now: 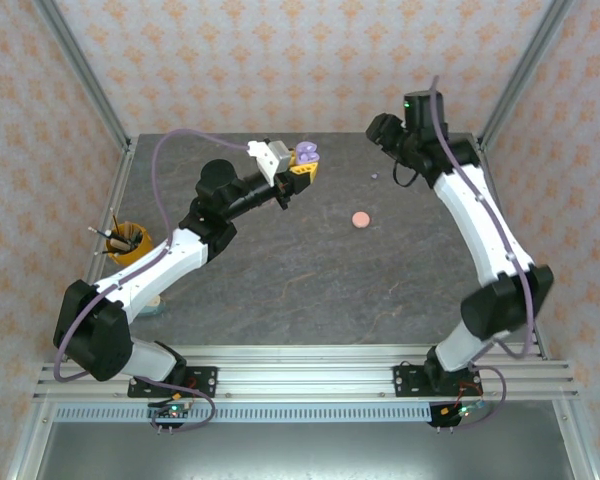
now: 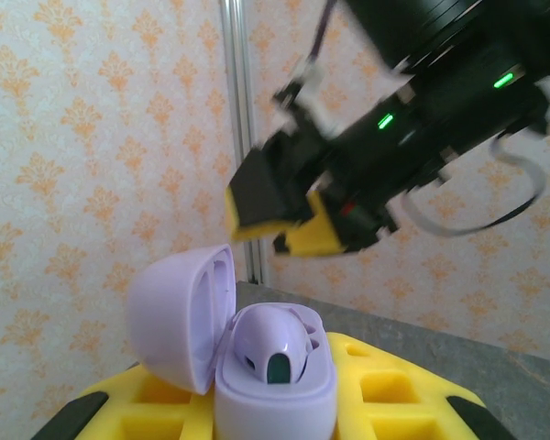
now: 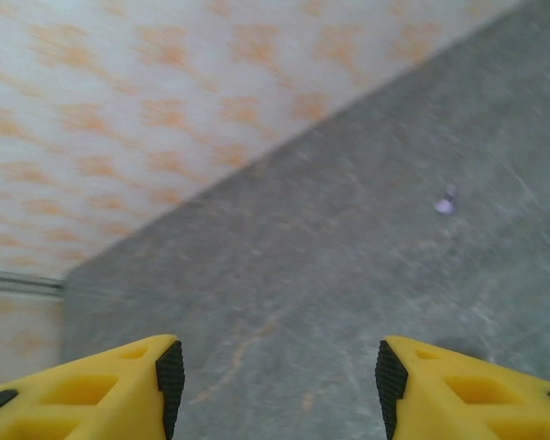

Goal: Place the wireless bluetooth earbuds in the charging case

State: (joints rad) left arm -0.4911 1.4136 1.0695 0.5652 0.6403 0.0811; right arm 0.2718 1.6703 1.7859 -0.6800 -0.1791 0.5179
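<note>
Left gripper (image 1: 298,176) clamps the open purple case (image 1: 307,153) at 12 o'clock, one earbud (image 2: 273,350) seated inside. Right gripper (image 3: 275,380) gapes wide at 1 o'clock; another earbud (image 1: 376,177) lies on the table (image 1: 280,280) nearby.

No readable text or labels appear anywhere.

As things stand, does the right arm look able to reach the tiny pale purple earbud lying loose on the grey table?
Probably yes. The right pincer is open, and the tiny pale purple earbud lies on bare grey table just ahead of it, with nothing between them.
</note>
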